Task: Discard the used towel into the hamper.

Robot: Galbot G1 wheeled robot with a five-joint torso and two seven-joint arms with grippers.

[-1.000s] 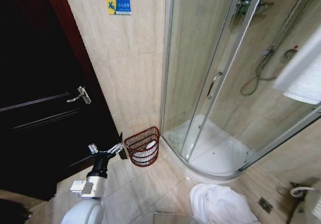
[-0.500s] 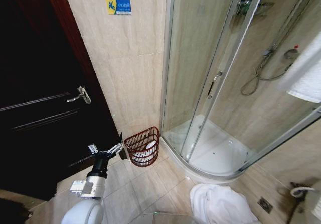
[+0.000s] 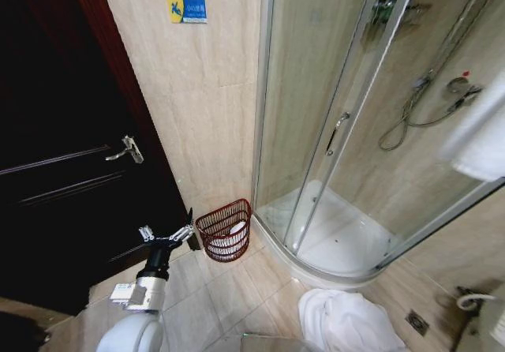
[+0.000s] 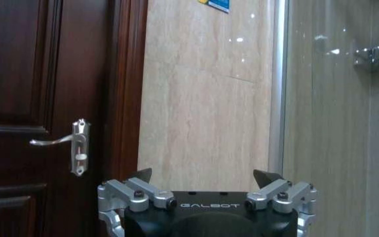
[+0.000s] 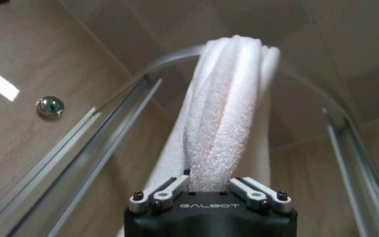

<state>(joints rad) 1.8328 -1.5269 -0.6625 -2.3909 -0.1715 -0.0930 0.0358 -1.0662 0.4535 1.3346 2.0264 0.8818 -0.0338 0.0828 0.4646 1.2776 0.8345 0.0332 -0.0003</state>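
Between right fingers, thick white towel, left fingers wide, red-brown hamper

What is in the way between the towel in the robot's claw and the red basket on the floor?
The shower's glass and top rail block it. The right claw is shut on the white towel, which hangs over the shower's top rail. The hamper stands far off on the floor by the wall, top open, something white already inside. The left claw hovers open well above and short of it.
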